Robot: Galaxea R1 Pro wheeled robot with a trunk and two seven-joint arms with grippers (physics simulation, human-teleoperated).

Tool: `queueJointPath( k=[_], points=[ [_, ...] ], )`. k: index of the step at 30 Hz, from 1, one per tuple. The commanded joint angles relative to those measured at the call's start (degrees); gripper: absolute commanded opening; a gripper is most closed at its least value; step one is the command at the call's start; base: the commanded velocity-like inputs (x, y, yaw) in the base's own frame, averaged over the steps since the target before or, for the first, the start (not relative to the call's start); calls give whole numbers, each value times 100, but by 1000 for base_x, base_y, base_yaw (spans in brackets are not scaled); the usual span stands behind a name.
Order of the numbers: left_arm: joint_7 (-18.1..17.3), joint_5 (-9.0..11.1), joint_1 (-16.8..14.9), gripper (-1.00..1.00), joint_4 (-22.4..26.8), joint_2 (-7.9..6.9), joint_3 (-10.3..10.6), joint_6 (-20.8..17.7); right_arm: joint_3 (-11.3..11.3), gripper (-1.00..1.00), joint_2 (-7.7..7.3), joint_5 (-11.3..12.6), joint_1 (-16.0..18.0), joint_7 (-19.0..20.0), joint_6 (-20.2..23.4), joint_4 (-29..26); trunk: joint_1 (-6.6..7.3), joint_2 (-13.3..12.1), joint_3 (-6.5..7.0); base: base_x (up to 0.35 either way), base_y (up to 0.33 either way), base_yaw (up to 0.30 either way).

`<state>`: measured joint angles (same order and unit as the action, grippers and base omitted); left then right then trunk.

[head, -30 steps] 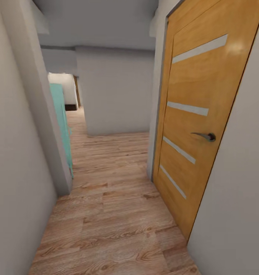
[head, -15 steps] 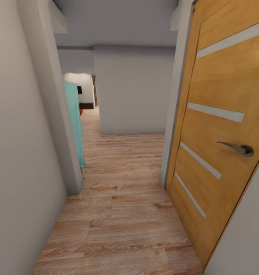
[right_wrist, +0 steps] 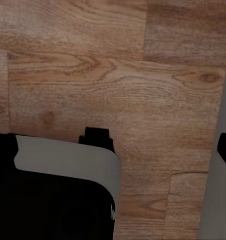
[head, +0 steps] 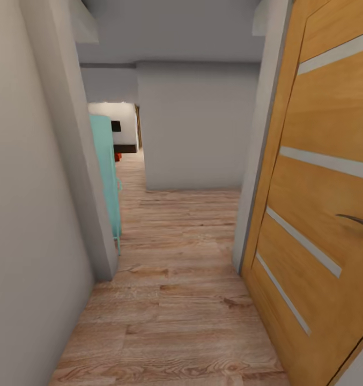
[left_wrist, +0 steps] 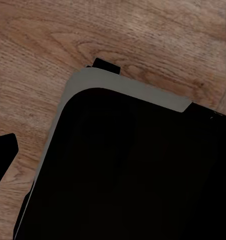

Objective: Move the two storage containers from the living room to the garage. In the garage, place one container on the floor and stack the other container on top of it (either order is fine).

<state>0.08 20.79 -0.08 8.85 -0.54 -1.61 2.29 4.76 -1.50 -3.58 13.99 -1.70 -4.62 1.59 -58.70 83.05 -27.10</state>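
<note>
Narrow hallway seen from the head camera, with pale wood-plank floor point(head: 176, 300) running from 6 o'clock toward 12 o'clock. At 3 o'clock, an orange-brown wooden door point(head: 320, 203) with pale horizontal strips, and the tip of a metal handle point(head: 358, 221) at the frame edge. At 9 o'clock, a plain grey wall point(head: 36, 214) ending in a corner, with a teal panel point(head: 107, 171) just behind it. At 12 o'clock, a grey wall block point(head: 197, 128); to its 9 o'clock side, an opening into a brighter room, where a dark low shape point(head: 125, 148) sits against a white wall. Just beside that, at about 11 o'clock, a tiny orange-red speck point(head: 118, 156), possibly a storage container, too small to tell its long axis or which way it points. No readable writing, labels or brands anywhere. In both wrist views, wood planks below a black body with a grey rim point(left_wrist: 128, 90) point(right_wrist: 67, 157). Cannot tell whether the left claw or the right claw is released or clenched: fingers not made out.
</note>
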Motion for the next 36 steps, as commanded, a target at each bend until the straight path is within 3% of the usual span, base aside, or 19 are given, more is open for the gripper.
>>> queueJointPath(
  k=[1,36],
  points=[
    [1,4,-1,100,2,1,-15,10,41,100,0,-37,7,-17,-25,17,-3,3,-5,322,0,1],
    [1,-6,-1,100,-86,9,2,9,51,100,9,-11,7,-31,-16,17,-3,3,-5,322,0,0]
  ],
)
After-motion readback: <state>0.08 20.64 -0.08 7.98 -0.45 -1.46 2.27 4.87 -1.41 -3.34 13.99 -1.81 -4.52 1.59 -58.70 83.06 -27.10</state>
